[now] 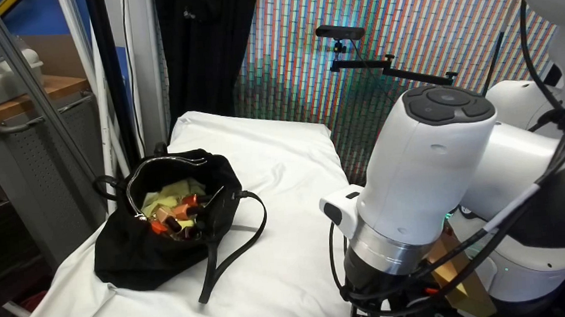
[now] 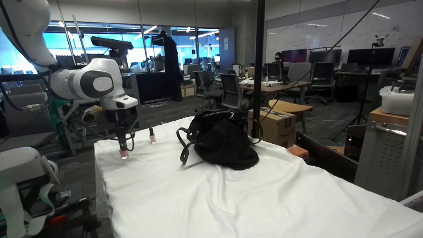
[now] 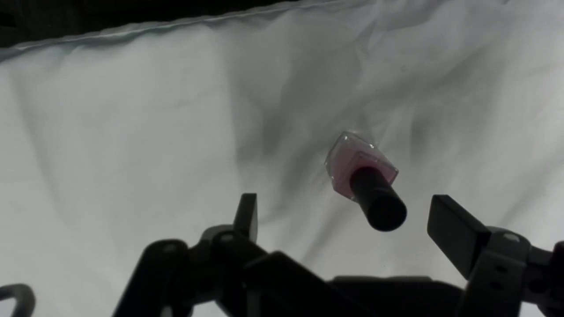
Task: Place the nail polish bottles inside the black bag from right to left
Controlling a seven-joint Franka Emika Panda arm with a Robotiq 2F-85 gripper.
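Robotiq gripper (image 3: pixel 348 215) gapes wide, nothing held; pink nail polish bottle (image 3: pixel 343 167) upright, left of black handbag (image 2: pixel 224 143) in exterior view. Wrist view: cap (image 3: pixel 380 202) looks nearer right fingertip (image 3: pixel 456 233); best centre before pinching.

Can read no word or number for certain. Can make out a curved, smile-like mark on the cardboard box (image 2: pixel 278 130), plus dark print on its tape (image 2: pixel 288 121), too small to decipher. Can spot lettering along the white pipe (image 2: pixel 413 199), likewise illegible.
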